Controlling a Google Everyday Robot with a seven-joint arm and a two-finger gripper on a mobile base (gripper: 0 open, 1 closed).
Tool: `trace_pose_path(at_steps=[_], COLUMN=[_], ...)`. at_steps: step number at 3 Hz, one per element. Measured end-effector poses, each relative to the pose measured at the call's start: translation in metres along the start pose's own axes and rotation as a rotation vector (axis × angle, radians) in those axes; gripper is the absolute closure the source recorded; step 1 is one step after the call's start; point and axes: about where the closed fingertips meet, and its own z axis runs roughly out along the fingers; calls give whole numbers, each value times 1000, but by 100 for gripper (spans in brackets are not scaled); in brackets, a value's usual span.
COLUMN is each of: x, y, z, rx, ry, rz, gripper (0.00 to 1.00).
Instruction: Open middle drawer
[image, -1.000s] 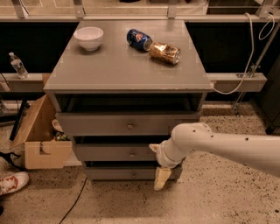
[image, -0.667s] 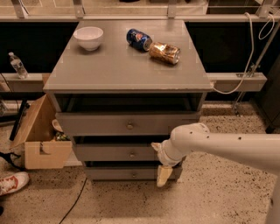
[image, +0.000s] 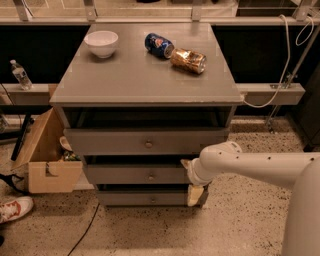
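Observation:
The grey cabinet has three grey drawer fronts, each with a small brass knob. The middle drawer (image: 135, 175) sits between the taller top front (image: 145, 142) and the slim bottom front (image: 150, 198); its knob (image: 150, 176) is at the centre. All three fronts stand a little out from the frame. My gripper (image: 190, 179), on a white arm reaching in from the right, is at the right end of the middle drawer front. It is open, with one tan fingertip (image: 186, 163) at the front's upper edge and the other fingertip (image: 195, 195) below it.
On the cabinet top (image: 140, 75) lie a white bowl (image: 101, 43), a blue can (image: 158, 45) and a brown can (image: 188, 60), both on their sides. An open cardboard box (image: 47, 160) stands on the floor at left, with a shoe (image: 14, 208) and cables nearby. A water bottle (image: 20, 75) stands on the left ledge.
My gripper has edged slightly right and up along the right end of the middle drawer. The drawers and the things on top have not visibly moved.

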Motion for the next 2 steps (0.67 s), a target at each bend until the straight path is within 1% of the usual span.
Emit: trace_pose_path(at_steps=[2], x=[42], y=[-15], z=[31], rx=[73], ry=[62], rz=[42], gripper=[0])
